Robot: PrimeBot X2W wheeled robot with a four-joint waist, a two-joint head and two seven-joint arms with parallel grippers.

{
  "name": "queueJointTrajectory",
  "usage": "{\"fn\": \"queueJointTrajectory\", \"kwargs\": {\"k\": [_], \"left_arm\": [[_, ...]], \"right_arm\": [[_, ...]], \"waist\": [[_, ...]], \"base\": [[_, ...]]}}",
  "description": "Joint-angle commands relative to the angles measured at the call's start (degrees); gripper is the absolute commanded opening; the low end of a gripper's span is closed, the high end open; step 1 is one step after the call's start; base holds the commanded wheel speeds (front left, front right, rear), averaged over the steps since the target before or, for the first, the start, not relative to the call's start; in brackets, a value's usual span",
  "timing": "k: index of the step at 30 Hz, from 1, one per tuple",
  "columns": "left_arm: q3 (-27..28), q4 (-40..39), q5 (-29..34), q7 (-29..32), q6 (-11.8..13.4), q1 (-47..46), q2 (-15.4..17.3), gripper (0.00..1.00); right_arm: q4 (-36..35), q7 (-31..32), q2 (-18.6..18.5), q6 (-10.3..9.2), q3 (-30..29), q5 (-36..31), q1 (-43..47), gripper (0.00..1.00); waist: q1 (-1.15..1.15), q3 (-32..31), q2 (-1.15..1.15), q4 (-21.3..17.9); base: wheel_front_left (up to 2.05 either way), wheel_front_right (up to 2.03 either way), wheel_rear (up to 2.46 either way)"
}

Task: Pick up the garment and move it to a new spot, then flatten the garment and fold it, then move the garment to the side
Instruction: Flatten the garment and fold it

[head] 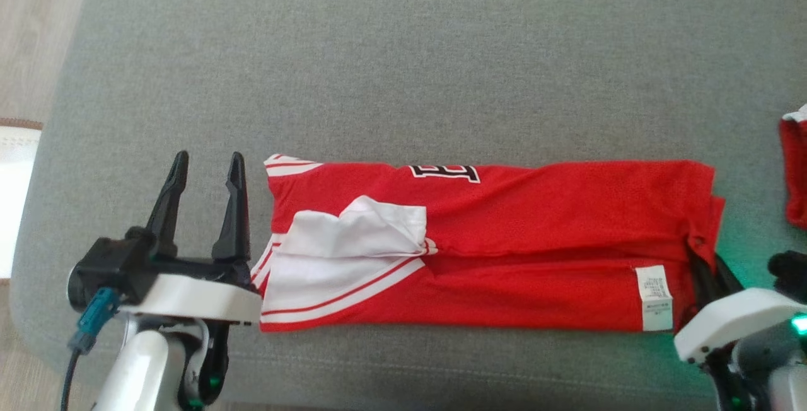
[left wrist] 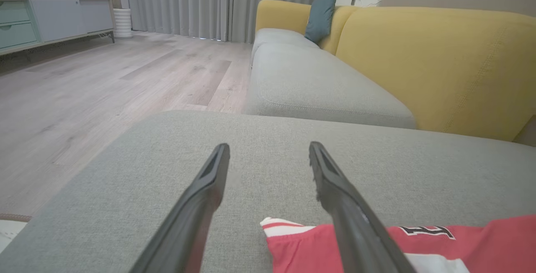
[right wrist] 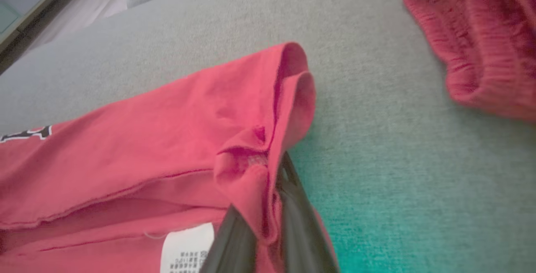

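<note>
Grey sofa cushion carries the garment, a red jersey folded into a strip with its long axis running left to right. The right gripper is clamped on the strip's right end. The left gripper, jaws wide, stands just beside the left end, holding nothing.
</note>
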Motion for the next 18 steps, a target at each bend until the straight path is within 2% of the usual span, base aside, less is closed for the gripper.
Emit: {"fn": "queueJointTrajectory", "kwargs": {"k": [1, 11, 18], "left_arm": [[2.9, -1.8, 0.8, -0.7, -0.1, -1.3, 0.6, 1.0], [3.5, -1.7, 2.0, -0.7, -0.4, 0.7, -0.2, 1.0], [3.5, -1.3, 2.3, -0.7, -0.3, 1.7, -0.2, 1.0]], "right_arm": [[-2.4, -0.7, -1.4, -0.04, 0.0, 0.7, 0.0, 0.0], [-4.7, 0.7, -4.5, -0.04, -4.9, 1.7, 1.9, 0.0], [-12.8, 3.6, -3.5, -0.04, -0.3, 0.4, 0.5, 0.0]], "waist": [[0.0, -0.7, 0.0, -0.2], [0.0, -3.6, 0.0, -2.1], [0.0, -5.8, 0.0, -3.2]], "base": [[0.0, 0.0, 0.0], [0.0, 0.0, 0.0], [0.0, 0.0, 0.0]]}}
